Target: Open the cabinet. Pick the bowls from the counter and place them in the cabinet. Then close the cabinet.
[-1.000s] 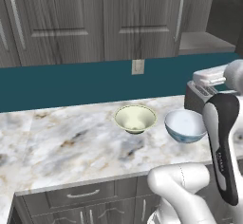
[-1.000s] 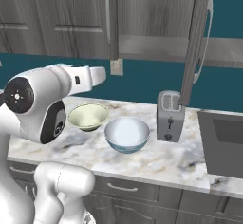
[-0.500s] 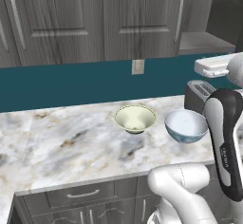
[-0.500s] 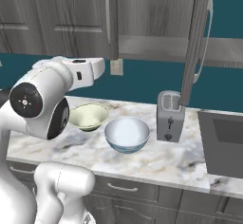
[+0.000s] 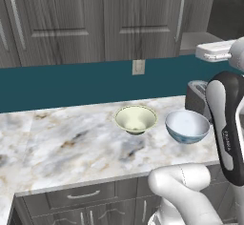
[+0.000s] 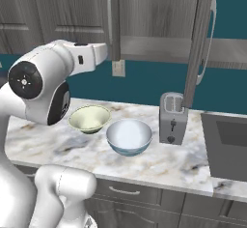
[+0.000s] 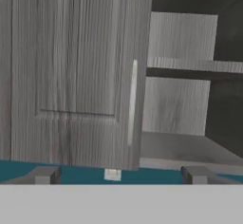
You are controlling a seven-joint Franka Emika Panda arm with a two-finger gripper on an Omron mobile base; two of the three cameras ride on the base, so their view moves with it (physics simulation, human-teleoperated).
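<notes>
- Left base view: cream-green bowl [image 5: 136, 118] sits upright on the bench [image 5: 62, 143], plain, pale inside, dark foot under it.
- Just beside it to the right, the blue-patterned bowl [image 5: 187, 125], white inside, blue outside; a small gap between the two, not touching.
- Bench is white-grey marble with brown veins and a thin pale edge; grey drawer fronts [image 5: 81, 197] with short handles below.
- Teal wall band [image 5: 71, 83] behind it, a pale outlet [image 5: 138, 67] on it above the bowls.
- Cabinet [image 5: 71, 21] overhead: dark grey wood-grain, long silver bar handles; at the right end an open compartment with a shelf [image 5: 200, 42].
- Grey toaster [image 5: 198, 97] behind the blue bowl, partly hidden by the arm.
- Right base view: same two bowls near the middle of the bench, cream-green bowl [image 6: 89, 118] left, blue-patterned bowl [image 6: 129, 136] right and nearer the front edge.
- Toaster [image 6: 173, 118] stands right of the bowls; dark cooktop [image 6: 226, 145] at far right.
- One cabinet door [image 6: 200, 38] swung out edge-on above the toaster, its handle facing right; the shelf shows behind it.
- Hand view: gripper [image 7: 118, 175] spread wide, nothing between the tips, up at cabinet height.
- It faces a shut cabinet door [image 7: 71, 71] with a vertical silver handle [image 7: 132, 102]; to the right the open interior with two shelves [image 7: 190, 147].
- Teal wall and the outlet [image 7: 112, 174] show just under the door.
</notes>
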